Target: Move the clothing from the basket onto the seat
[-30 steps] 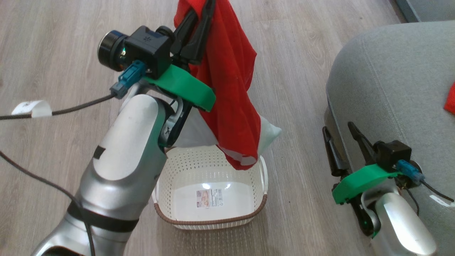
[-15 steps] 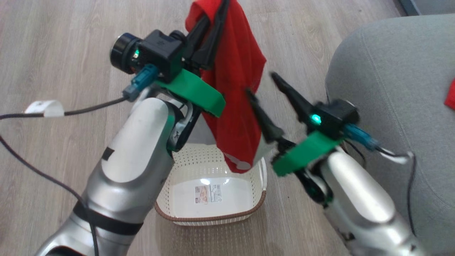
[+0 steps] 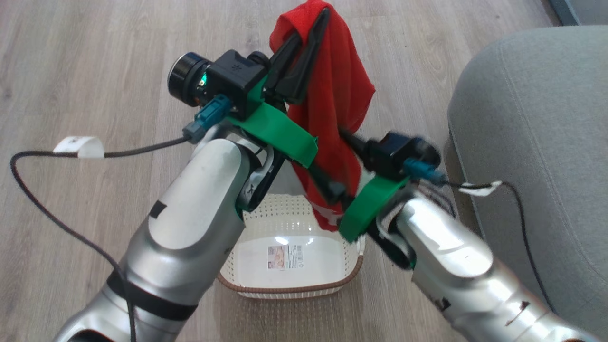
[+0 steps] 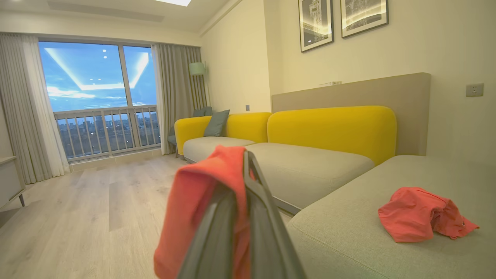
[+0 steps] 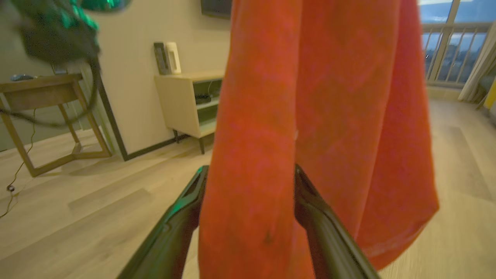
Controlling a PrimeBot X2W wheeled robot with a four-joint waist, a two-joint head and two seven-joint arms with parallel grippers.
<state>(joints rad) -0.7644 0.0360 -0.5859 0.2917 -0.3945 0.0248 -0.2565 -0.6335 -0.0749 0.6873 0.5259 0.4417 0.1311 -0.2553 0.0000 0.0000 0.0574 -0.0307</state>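
Above perforated basket (image 3: 280, 216), left fingers (image 3: 308, 61) pinching limp red garment (image 3: 346, 90) — right fingers (image 5: 182, 221) spread astride it

We see soft, even indoor light with faint shadows on the wooden floor (image 3: 85, 61). White glare spots sit on the basket (image 3: 289, 244) floor and left forearm (image 3: 190, 223). The right wrist camera (image 3: 399, 151) smears with motion; the red garment (image 5: 310, 97) looms unfocused.
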